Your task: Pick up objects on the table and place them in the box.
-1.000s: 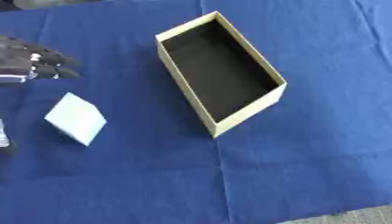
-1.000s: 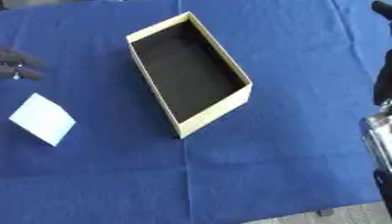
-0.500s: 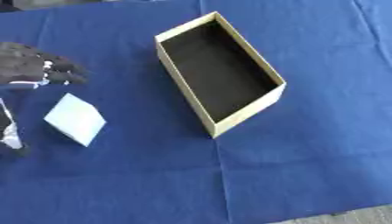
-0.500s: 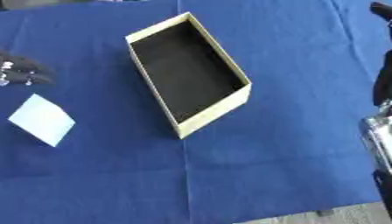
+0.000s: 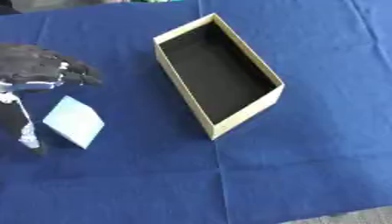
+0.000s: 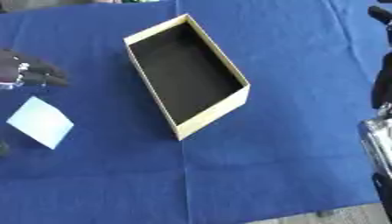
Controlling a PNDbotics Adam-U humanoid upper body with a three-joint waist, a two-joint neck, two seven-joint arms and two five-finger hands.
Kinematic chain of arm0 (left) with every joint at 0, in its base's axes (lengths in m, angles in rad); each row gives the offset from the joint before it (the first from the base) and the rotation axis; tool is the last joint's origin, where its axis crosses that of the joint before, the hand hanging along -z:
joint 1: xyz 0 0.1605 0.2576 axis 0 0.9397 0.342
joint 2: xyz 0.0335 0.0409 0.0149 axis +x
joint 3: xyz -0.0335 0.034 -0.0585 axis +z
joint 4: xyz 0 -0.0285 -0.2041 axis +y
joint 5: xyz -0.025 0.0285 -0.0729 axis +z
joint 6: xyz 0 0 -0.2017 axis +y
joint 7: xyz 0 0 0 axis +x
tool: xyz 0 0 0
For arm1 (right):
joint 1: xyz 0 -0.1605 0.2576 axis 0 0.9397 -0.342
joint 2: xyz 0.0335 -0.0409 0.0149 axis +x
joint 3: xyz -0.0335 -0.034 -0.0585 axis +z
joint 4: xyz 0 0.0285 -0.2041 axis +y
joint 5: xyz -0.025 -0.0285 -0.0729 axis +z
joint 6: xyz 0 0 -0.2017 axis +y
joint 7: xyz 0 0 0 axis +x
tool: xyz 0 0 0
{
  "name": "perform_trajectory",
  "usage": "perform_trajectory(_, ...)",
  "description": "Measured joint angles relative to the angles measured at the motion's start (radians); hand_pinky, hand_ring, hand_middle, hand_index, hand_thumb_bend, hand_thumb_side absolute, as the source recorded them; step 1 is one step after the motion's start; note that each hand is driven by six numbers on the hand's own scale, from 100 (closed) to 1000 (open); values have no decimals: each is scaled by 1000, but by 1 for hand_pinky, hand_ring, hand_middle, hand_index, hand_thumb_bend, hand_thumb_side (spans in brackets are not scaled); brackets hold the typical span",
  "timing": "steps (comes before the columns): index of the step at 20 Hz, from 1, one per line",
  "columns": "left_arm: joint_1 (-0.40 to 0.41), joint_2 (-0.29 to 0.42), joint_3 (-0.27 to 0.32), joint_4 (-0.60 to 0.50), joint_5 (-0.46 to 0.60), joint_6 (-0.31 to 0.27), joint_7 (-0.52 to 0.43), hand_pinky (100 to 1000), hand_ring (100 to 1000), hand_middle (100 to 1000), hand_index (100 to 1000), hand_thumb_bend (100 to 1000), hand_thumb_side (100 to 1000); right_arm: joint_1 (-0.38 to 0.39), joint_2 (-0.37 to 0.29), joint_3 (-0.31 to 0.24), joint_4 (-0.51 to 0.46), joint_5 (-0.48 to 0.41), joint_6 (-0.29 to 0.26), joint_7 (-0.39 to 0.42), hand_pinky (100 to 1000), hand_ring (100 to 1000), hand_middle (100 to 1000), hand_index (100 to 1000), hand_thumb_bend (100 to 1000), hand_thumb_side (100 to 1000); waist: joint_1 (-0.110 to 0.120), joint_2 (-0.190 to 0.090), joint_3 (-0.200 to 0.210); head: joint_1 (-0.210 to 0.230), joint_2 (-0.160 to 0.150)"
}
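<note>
Left eye view: left hand (image 5: 38, 70) hangs over the blue tablecloth (image 5: 306, 144) at the left edge, fingers loosely spread and holding nothing. Just below it lies a pale blue flat block (image 5: 73, 121), apart from the fingers. An empty tan cardboard box (image 5: 246, 109) with a black interior sits askew at centre, well apart from the block.

Right eye view: the right hand (image 6: 380, 65) shows at the right edge as a dark shape; its fingers cannot be made out.
</note>
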Motion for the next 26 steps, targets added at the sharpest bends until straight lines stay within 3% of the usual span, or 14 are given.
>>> perform_trajectory(11,0,-19,-5,5,53,-9,9,778,894,862,946,802,403,0,4,0,0,1,1,0,750,900,585,844,100,998,0,0,-1,1,0)
perform_trajectory(12,0,-19,-5,2,59,-9,9,762,860,794,884,732,375,0,5,0,0,1,1,1,750,901,584,844,100,998,0,0,-1,1,0)
perform_trajectory(17,1,-28,-6,-2,74,-9,9,706,774,704,800,571,300,0,9,0,0,1,2,2,750,900,585,844,100,998,0,0,-3,1,0)
perform_trajectory(23,3,-33,-17,10,98,-11,11,624,614,507,635,355,194,-1,9,0,0,1,1,1,751,901,585,845,100,998,0,0,-5,2,-2)
perform_trajectory(24,3,-36,-17,13,102,-11,11,624,614,507,635,355,194,-1,9,0,0,1,0,0,751,901,585,845,100,998,0,0,-5,2,-2)
perform_trajectory(26,2,-36,-17,14,108,-11,11,600,585,469,586,262,174,-1,9,0,0,1,0,0,751,901,586,845,100,998,0,0,-5,3,-2)
